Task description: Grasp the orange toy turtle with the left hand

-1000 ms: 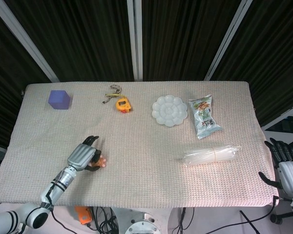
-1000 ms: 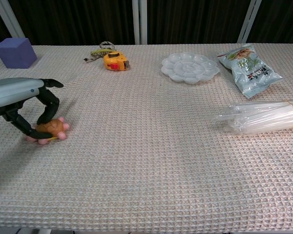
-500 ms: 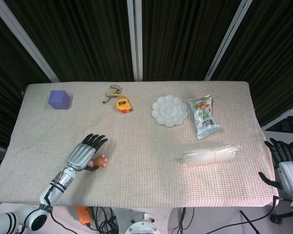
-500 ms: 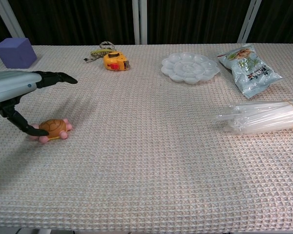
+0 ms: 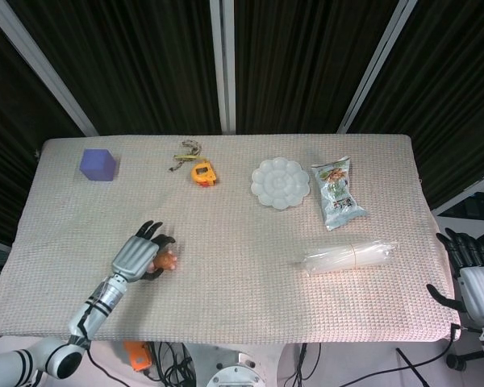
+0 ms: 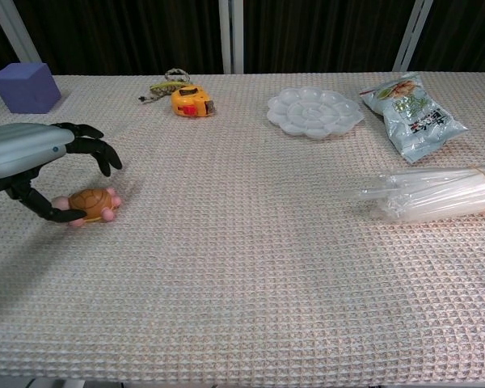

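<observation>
The orange toy turtle [image 6: 93,200] with pink feet lies on the woven cloth at the near left, also seen as the turtle [image 5: 168,260] in the head view. My left hand [image 6: 40,166] arches over it from the left. Its fingers [image 6: 97,149] curve above the shell with a gap, and the thumb [image 6: 52,212] touches the turtle's near side. Nothing is gripped. In the head view the left hand [image 5: 137,256] covers part of the toy. My right hand [image 5: 470,274] hangs off the table's right edge, fingers apart and holding nothing.
A purple cube [image 5: 98,164] sits at the far left. A yellow tape measure [image 5: 202,172], a white palette dish [image 5: 280,183] and a snack bag [image 5: 338,192] line the back. A clear plastic bundle [image 5: 348,256] lies at the right.
The left hand's fingers first lifted off the turtle and stretched out, then curled back down over it. The turtle shifted slightly away from the table's near edge.
</observation>
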Available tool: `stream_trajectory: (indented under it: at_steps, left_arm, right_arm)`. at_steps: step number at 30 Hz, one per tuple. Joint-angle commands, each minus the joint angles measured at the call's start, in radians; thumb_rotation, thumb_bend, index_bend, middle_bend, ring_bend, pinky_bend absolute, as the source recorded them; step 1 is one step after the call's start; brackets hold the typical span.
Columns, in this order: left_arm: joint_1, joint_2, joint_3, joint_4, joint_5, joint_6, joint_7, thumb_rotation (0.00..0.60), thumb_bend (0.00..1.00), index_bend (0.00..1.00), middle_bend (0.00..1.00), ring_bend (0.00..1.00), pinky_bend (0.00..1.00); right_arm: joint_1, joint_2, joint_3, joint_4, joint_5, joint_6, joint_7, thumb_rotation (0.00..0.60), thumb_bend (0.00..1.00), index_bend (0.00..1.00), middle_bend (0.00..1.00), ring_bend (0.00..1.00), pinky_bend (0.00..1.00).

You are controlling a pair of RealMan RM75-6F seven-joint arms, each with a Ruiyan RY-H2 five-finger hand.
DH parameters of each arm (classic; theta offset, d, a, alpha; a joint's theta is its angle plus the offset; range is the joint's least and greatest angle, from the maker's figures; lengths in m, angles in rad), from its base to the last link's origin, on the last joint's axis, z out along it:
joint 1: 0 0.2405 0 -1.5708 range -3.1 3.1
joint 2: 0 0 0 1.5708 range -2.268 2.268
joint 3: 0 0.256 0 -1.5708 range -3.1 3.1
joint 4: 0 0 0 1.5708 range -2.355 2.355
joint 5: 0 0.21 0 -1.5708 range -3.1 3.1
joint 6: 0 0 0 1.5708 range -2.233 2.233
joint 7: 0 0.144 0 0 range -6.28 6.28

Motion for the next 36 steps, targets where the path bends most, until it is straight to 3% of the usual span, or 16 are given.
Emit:
stream_trajectory:
  at_steps: [1,5,11,14,24,25,27,30,31,33,36]
  left_arm:
    - [-0.001,-0.008,0.005,0.011,-0.017,-0.016,0.014,0.6,0.3,0.3,0.34,0.0,0.03]
    - [0.003,-0.028,0.004,0.034,-0.032,-0.015,0.023,0.6,0.34,0.4,0.42,0.03,0.05]
    - [0.016,-0.063,-0.005,0.081,-0.002,0.042,0.015,0.6,0.4,0.66,0.66,0.25,0.13]
    - [0.021,-0.079,-0.005,0.104,0.014,0.063,0.015,0.6,0.41,0.73,0.73,0.32,0.16]
    - [0.024,-0.093,-0.004,0.119,0.034,0.078,0.013,0.6,0.39,0.8,0.81,0.39,0.18]
    - [0.026,-0.095,-0.005,0.119,0.041,0.088,-0.002,0.6,0.39,0.79,0.8,0.39,0.18]
    - [0.025,-0.086,0.004,0.117,0.052,0.079,-0.029,0.6,0.33,0.68,0.72,0.34,0.17]
    - [0.012,-0.045,0.016,0.081,0.043,0.022,-0.053,0.6,0.18,0.18,0.26,0.07,0.1]
    - [0.011,-0.041,0.016,0.078,0.046,0.024,-0.058,0.6,0.14,0.06,0.12,0.02,0.08]
    - [0.015,-0.04,0.015,0.08,0.053,0.034,-0.067,0.6,0.11,0.01,0.02,0.0,0.07]
    - [0.017,-0.038,0.016,0.08,0.055,0.033,-0.088,0.6,0.07,0.01,0.02,0.0,0.05]
  right_arm:
    - [0.001,-0.001,-0.002,0.0,-0.002,-0.003,-0.001,0.6,0.15,0.0,0.0,0.0,0.0]
    - [0.001,0.0,-0.003,-0.002,-0.005,-0.002,-0.003,0.6,0.15,0.0,0.0,0.0,0.0]
    - [0.002,0.002,-0.002,-0.004,-0.003,-0.003,-0.005,0.6,0.15,0.0,0.0,0.0,0.0]
    - [0.004,0.0,-0.003,-0.005,-0.004,-0.006,-0.007,0.6,0.15,0.0,0.0,0.0,0.0]
    - [0.001,0.002,-0.002,-0.005,-0.002,0.0,-0.004,0.6,0.15,0.0,0.0,0.0,0.0]
    - [0.001,0.002,-0.002,-0.004,-0.001,0.0,-0.003,0.6,0.15,0.0,0.0,0.0,0.0]
    - [0.0,0.002,-0.002,-0.003,0.0,0.0,-0.001,0.6,0.15,0.0,0.0,0.0,0.0]
    - [0.0,0.001,-0.002,-0.001,0.001,-0.001,0.001,0.6,0.15,0.0,0.0,0.0,0.0]
    - [0.0,0.001,-0.002,0.0,0.001,-0.001,0.001,0.6,0.15,0.0,0.0,0.0,0.0]
    - [0.0,0.0,-0.002,0.002,0.002,-0.002,0.003,0.6,0.15,0.0,0.0,0.0,0.0]
    - [0.001,-0.002,-0.002,0.004,0.002,-0.004,0.004,0.6,0.15,0.0,0.0,0.0,0.0]
